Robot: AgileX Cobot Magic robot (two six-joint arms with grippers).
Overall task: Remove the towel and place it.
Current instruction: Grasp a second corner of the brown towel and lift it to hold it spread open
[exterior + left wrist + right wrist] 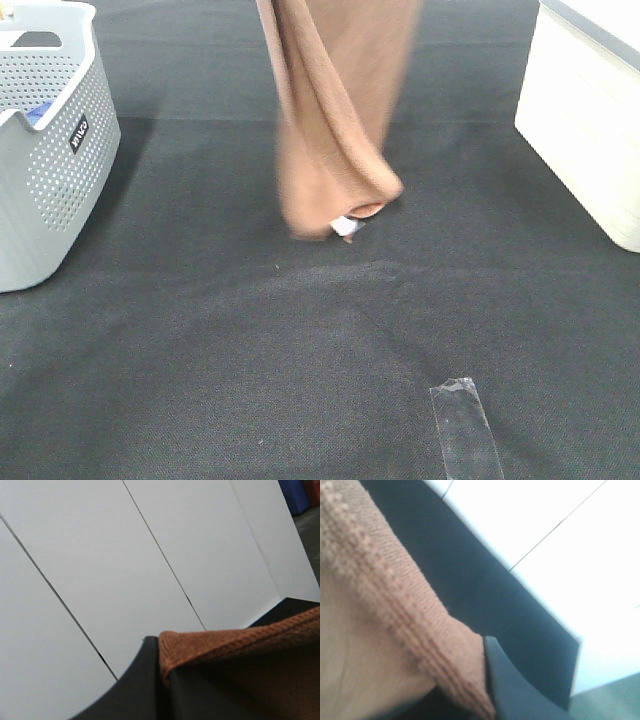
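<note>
The brown towel (335, 130) hangs bunched from above the top of the exterior high view. Its lower end, with a small white tag (345, 226), swings just above the black mat, and the motion blurs it. Both grippers are out of that view, above the frame. In the left wrist view my left gripper (164, 680) is shut on the towel's stitched hem (240, 640). In the right wrist view my right gripper (487, 685) is shut on another part of the hem (385, 625).
A grey perforated basket (50, 150) stands at the left edge of the black mat (250, 350). A white box (590, 120) stands at the right. A strip of clear tape (465, 430) lies on the mat near the front right. White wall panels fill both wrist views.
</note>
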